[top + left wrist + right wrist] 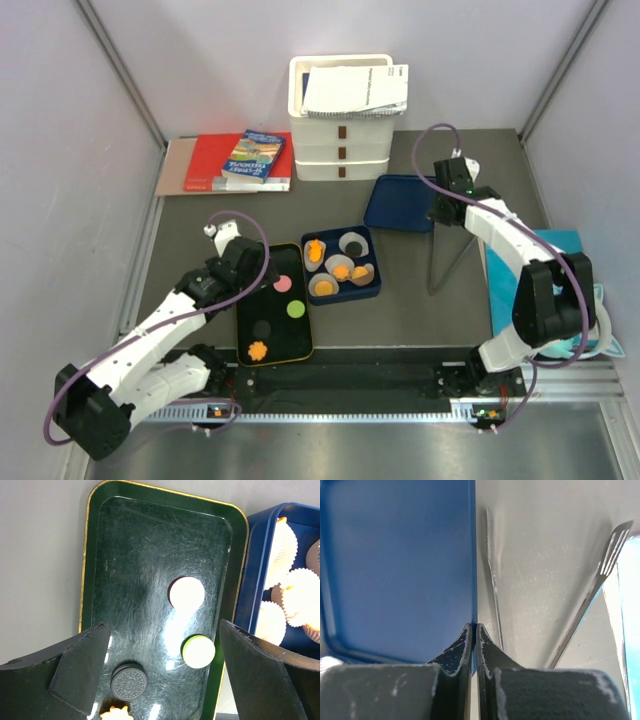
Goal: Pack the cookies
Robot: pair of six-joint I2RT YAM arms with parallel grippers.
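Cookies: four lie loose on the tray [241, 318]: pink [283, 283], green [296, 309], black [263, 329] and orange [257, 350]. More orange ones [340, 270] sit in paper cups [289, 587] in the box [377, 272].
Tray: dark green with a gold rim, on the table [420, 310] in front of the left arm, just beside the box's left wall.
Box: blue and open-topped, with the cups packed close inside.
Left claw [164, 629]: jaws spread wide, nothing between them, hovering over the tray. In the wrist view the black and green cookies lie between the fingers [80, 665].
Right claw [474, 630]: jaws closed, pinching the thin edge of the lid [395, 565].
Lid: blue, behind and to the right of the box. It is lifted, not flat on the table.
Tongs [445, 260]: metal, on the table just right of the lid.
Back edge: white drawer stack [340, 150] with a notebook [358, 90] on top, and books [255, 158] to its left.
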